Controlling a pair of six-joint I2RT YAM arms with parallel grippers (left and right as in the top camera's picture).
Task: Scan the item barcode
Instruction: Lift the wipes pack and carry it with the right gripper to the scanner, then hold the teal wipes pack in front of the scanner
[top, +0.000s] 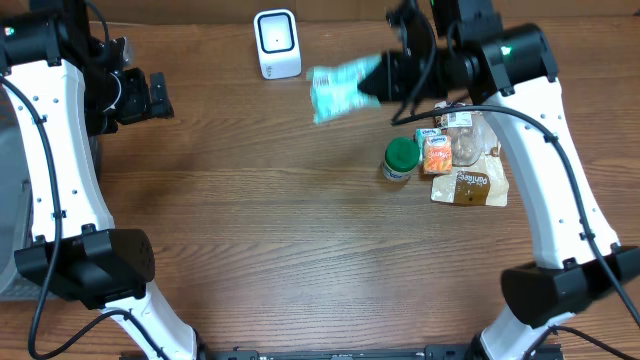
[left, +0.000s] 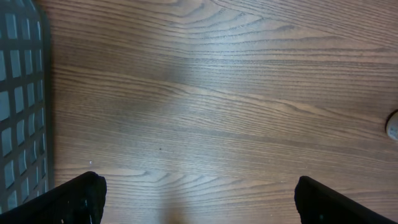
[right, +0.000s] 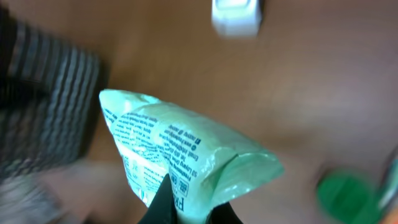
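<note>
The right gripper (top: 372, 78) is pinched tight on one end of the teal packet (top: 336, 90). It holds the packet above the table (top: 250, 220) at the far side, just right of the white scanner (top: 277, 43) and apart from it (the packet is motion-blurred, so no barcode can be made out). The left gripper (left: 198, 202) hovers over bare wood at the far left, its fingers spread wide with nothing between them. Nearer and to the right of the packet, a green-lidded jar (top: 401, 158) stands beside an orange pouch (top: 437, 155) and a brown bag (top: 468, 187).
</note>
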